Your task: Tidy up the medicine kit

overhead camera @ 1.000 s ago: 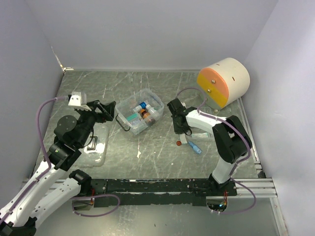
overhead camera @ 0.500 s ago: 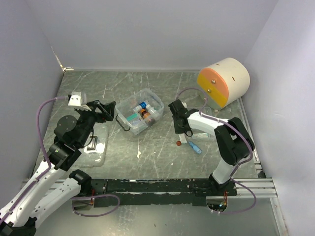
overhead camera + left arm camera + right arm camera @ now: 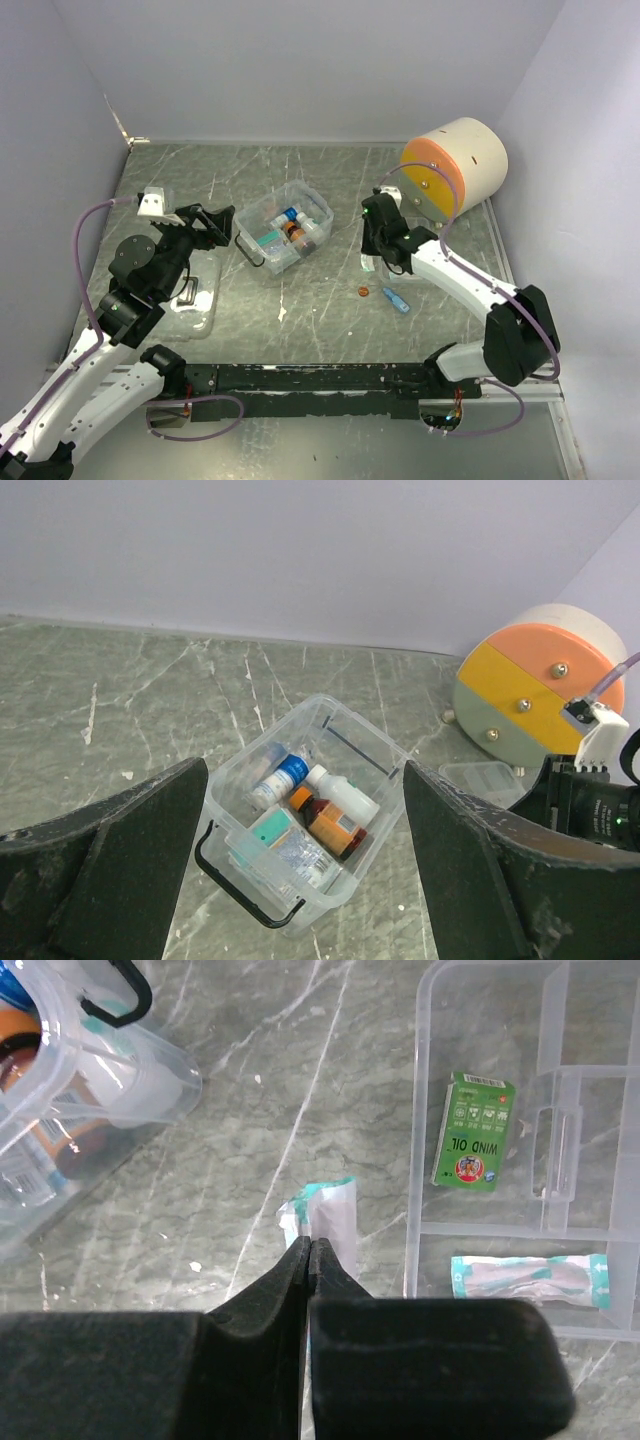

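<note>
Over grey marbled tabletop (image 3: 250, 1090) my right gripper (image 3: 310, 1244) pinches a teal-edged white sachet (image 3: 332, 1210), likely for the clear divided tray (image 3: 600, 1080); left gripper (image 3: 218, 224) gapes empty.

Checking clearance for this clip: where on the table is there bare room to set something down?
Bare tabletop lies along the back wall behind the medicine kit, and in front of it toward the base rail. Crowded: around the right gripper, shut on a sachet, beside the divided tray, small red item and blue item.
</note>
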Tool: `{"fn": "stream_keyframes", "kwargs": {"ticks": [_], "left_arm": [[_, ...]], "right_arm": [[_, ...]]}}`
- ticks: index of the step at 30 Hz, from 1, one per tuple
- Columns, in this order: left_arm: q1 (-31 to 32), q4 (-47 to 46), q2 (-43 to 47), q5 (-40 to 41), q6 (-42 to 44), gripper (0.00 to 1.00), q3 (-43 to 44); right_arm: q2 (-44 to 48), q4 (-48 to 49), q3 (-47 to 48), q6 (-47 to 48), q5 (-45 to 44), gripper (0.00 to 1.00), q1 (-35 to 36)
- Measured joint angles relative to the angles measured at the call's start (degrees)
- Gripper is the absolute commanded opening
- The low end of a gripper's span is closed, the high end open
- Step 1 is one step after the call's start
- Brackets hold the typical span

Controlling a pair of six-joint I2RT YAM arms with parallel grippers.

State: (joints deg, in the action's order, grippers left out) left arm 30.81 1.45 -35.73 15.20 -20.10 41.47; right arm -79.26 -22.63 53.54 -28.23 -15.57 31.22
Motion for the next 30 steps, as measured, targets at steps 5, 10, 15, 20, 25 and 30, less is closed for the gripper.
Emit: {"fn": "stream_keyframes", "kwargs": {"ticks": [5, 10, 15, 20, 25, 30], "left_arm": [[0.0, 0.0, -0.1, -0.3, -0.1, 0.91, 0.0], [0.0, 0.0, -0.3, -0.5, -0.1, 0.91, 0.0], [0.0, 0.0, -0.2, -0.7, -0.1, 0.91, 0.0], [0.0, 0.0, -0.1, -0.8, -0.3, 0.91, 0.0], [0.0, 0.0, -0.1, -1.1, -0.4, 0.91, 0.0], [0.0, 0.1, -0.1, -1.4, -0.5, 0.91, 0.0]], "right_arm": [[2.5, -0.9, 0.0, -4.0, -2.3, 0.0, 0.0], [7.3, -2.4, -1.8, -10.1, -6.4, 0.0, -0.2], [11.6, -5.8, -2.9, -17.4, -11.5, 0.0, -3.1], [15.4, -8.2, -6.5, -25.1, -13.2, 0.0, -10.6], [17.4, -10.3, -9.6, -34.1, -13.7, 0.0, -13.3], [17.5, -10.7, -11.0, -43.4, -13.6, 0.0, -13.3]]}}
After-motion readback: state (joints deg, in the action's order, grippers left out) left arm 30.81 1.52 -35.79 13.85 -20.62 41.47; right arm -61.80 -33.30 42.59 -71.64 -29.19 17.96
